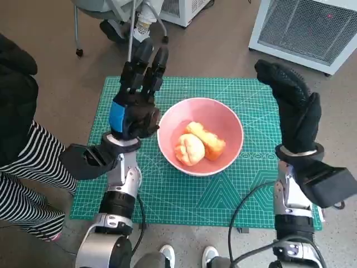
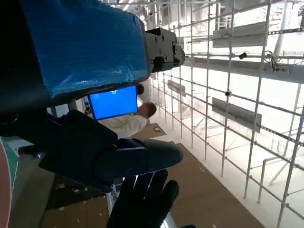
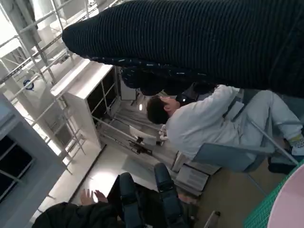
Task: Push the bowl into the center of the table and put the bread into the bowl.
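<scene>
Your wrist views cut off the pink bowl (image 1: pixel 201 135); mid-frame, it held the bread (image 1: pixel 198 143) between your empty, spread left hand (image 1: pixel 136 97) and right hand (image 1: pixel 293 106).

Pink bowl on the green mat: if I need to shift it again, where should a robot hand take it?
Judging by shape, grip the pink bowl at its bare right rim, coming from the right; the bread pieces sit near the centre, clear of that edge.

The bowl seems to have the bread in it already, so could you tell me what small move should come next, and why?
Probably just draw both hands back. The bread already lies in the bowl, which sits about mid-mat, and the left hand and right hand are raised beside it, holding nothing.
</scene>
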Available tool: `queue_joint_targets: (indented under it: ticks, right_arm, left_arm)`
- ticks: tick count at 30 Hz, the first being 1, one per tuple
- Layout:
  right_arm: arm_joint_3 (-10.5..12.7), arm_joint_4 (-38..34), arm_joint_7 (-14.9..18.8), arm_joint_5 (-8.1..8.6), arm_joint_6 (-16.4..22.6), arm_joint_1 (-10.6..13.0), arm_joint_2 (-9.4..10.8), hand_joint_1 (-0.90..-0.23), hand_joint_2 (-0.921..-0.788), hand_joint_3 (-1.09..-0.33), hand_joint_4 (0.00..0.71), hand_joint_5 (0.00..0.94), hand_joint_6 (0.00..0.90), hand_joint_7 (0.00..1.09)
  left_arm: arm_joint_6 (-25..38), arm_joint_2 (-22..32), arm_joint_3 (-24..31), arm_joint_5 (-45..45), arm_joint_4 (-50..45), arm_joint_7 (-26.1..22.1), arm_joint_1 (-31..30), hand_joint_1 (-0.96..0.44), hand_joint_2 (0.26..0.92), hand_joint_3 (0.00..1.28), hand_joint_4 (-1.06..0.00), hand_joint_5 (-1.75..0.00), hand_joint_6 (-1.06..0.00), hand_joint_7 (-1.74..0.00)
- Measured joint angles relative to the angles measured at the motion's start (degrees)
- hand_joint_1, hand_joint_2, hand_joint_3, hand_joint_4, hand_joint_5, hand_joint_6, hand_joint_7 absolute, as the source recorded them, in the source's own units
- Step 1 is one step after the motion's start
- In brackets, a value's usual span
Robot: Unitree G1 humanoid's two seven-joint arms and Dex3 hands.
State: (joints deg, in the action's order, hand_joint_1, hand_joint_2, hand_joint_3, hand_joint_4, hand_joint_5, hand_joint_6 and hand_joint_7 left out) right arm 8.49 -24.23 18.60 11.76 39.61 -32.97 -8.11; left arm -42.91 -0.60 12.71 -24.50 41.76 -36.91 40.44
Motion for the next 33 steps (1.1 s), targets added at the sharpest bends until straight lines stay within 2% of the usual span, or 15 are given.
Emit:
queue_joint_targets:
  ticks: [2, 6, 11, 15, 33]
  right_arm:
    - [-0.01, -0.05, 0.02, 0.02, 0.03, 0.0, 0.09, -0.672, -0.921, -0.708, 0.171, 0.001, 0.088, 0.37]
    - [-0.03, -0.26, 0.13, 0.13, 0.12, 0.0, 0.24, -0.676, -0.921, -0.708, 0.171, 0.0, 0.088, 0.37]
    - [-0.05, -0.71, 0.37, 0.98, 0.29, 0.0, 0.41, -0.68, -0.921, -0.708, 0.168, 0.0, 0.089, 0.37]
    - [-0.05, -0.92, 0.7, 1.54, 0.46, 0.0, 0.41, -0.681, -0.921, -0.707, 0.166, 0.0, 0.089, 0.37]
    - [-0.06, -1.02, 1.21, 1.79, 0.49, 0.0, 0.62, -0.68, -0.921, -0.706, 0.167, 0.001, 0.093, 0.37]
  left_arm:
    - [-0.01, -0.09, 0.12, -0.25, -0.1, 0.03, -0.05, -0.41, 0.709, 0.72, -0.1, -0.09, 0.0, -0.35]
    - [-0.5, -0.29, 0.37, -0.36, -0.19, 0.06, -0.26, -0.23, 0.643, 0.83, -0.02, -0.26, 0.0, -0.38]
    - [-1.52, -0.49, 0.42, -0.34, -0.19, 0.15, -0.42, -0.14, 0.627, 0.86, 0.0, -0.31, 0.0, -0.42]
    - [-1.83, -0.48, 0.41, -0.28, -0.19, 0.23, -0.43, -0.11, 0.624, 0.86, 0.0, -0.34, 0.0, -0.45]
    - [-2.06, 0.15, 0.31, -0.06, -0.13, -0.3, -0.65, -0.11, 0.626, 0.85, 0.0, -0.37, 0.0, -0.49]
